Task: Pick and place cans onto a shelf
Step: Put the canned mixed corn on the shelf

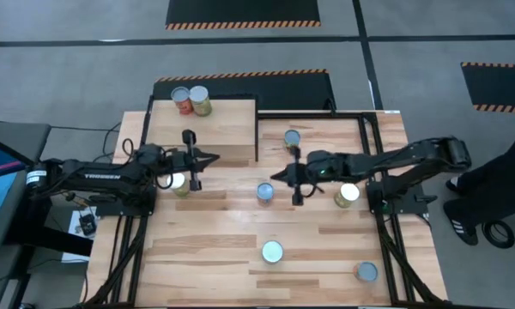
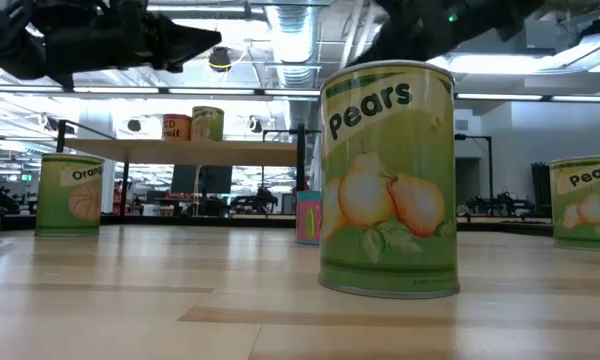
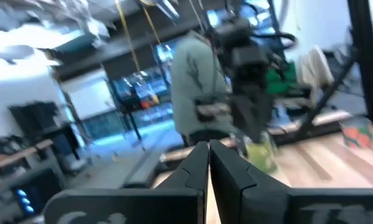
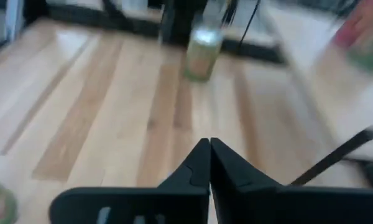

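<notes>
The shelf (image 1: 208, 129) stands at the table's far left and bears a red can (image 1: 181, 101) and a yellow-green can (image 1: 200, 100). Several cans stand on the tabletop: one (image 1: 179, 182) beside my left arm, one (image 1: 265, 192) at the middle, one (image 1: 292, 137) farther back, one (image 1: 347, 194) beside my right arm, and two (image 1: 273, 251) (image 1: 367, 272) near the front. My left gripper (image 1: 213, 158) is shut and empty above the shelf's near edge. My right gripper (image 1: 276, 175) is shut and empty above the table, near the middle can. The two point at each other.
In the low view a green Pears can (image 2: 388, 180) stands close, an Orange can (image 2: 70, 195) at the left and another Pears can (image 2: 588, 200) at the right. A person (image 1: 489, 193) stands by the table's right side. Bare tabletop lies at the near left.
</notes>
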`<act>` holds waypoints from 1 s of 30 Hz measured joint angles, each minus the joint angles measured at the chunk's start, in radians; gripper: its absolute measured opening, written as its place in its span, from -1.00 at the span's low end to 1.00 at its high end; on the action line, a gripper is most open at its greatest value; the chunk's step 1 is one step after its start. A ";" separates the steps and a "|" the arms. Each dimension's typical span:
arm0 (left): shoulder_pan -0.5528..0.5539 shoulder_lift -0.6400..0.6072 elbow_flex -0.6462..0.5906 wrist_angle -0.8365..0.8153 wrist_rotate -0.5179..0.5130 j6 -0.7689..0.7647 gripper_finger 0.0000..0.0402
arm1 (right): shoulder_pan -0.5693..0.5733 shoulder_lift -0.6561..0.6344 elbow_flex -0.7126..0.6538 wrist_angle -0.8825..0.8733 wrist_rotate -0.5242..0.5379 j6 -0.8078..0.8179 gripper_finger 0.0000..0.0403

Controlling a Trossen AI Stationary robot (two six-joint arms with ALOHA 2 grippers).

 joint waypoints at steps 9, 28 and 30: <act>0.001 0.000 -0.012 0.031 -0.046 0.023 -0.97 | 0.076 0.259 0.184 -0.233 -0.001 0.038 -0.44; 0.001 0.001 -0.012 -0.009 -0.108 -0.006 -0.97 | 0.072 0.578 0.482 -0.582 0.118 0.056 -0.43; 0.002 0.001 -0.012 -0.019 -0.115 -0.016 -0.97 | 0.070 0.595 0.498 -0.588 0.119 0.048 -0.53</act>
